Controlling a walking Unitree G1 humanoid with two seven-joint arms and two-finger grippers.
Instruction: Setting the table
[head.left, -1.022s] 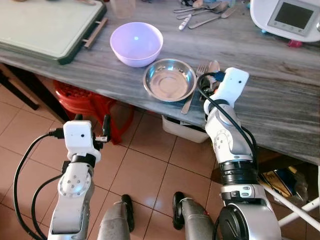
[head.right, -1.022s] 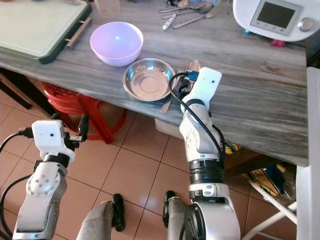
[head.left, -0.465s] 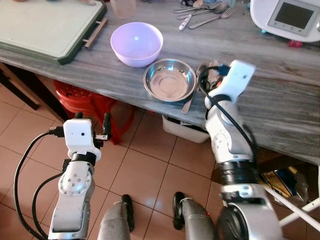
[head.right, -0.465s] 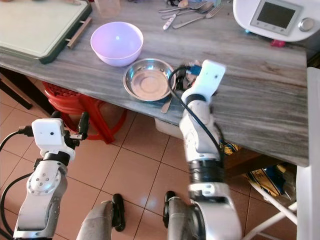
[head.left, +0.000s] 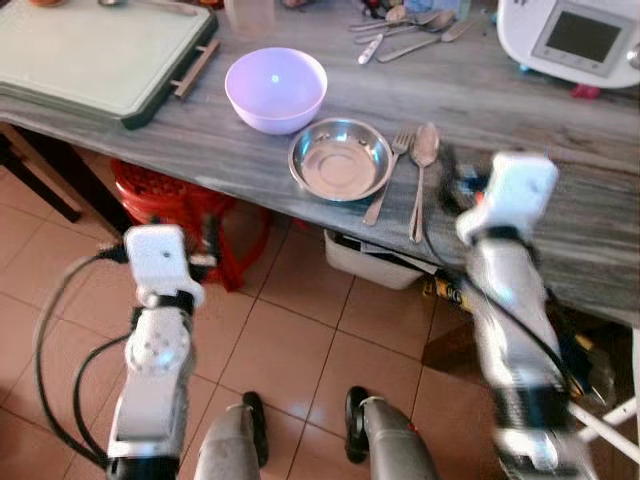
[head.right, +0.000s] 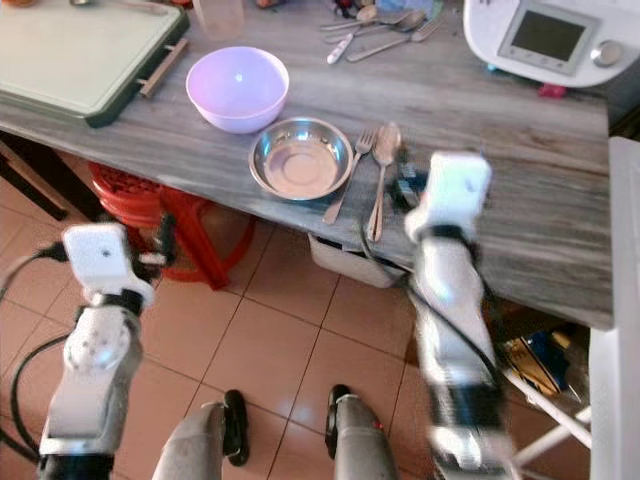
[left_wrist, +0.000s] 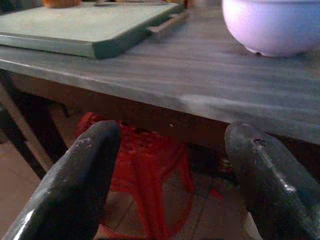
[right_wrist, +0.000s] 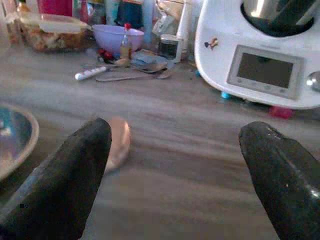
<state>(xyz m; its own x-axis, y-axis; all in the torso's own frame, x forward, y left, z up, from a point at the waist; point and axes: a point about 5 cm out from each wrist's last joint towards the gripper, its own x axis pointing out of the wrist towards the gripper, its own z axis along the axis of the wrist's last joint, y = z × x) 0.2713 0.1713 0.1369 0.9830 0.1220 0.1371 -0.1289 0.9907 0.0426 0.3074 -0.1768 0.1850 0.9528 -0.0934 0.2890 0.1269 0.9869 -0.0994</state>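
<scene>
Fork (head.left: 388, 176) and spoon (head.left: 421, 177) side by side near counter (head.left: 560, 130) front edge, just beside steel bowl (head.left: 340, 160); right gripper (right_wrist: 175, 170) spread wide, empty, above counter; left gripper (left_wrist: 170, 180) likewise apart, below front edge.

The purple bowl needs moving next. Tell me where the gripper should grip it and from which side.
Grip the purple bowl by its rim, one finger inside and one outside, coming down from above. It stands upright and open on the table, and its rounded wall looks too wide to span. The near-left rim is likely best, away from the steel dish close by its other side.
</scene>
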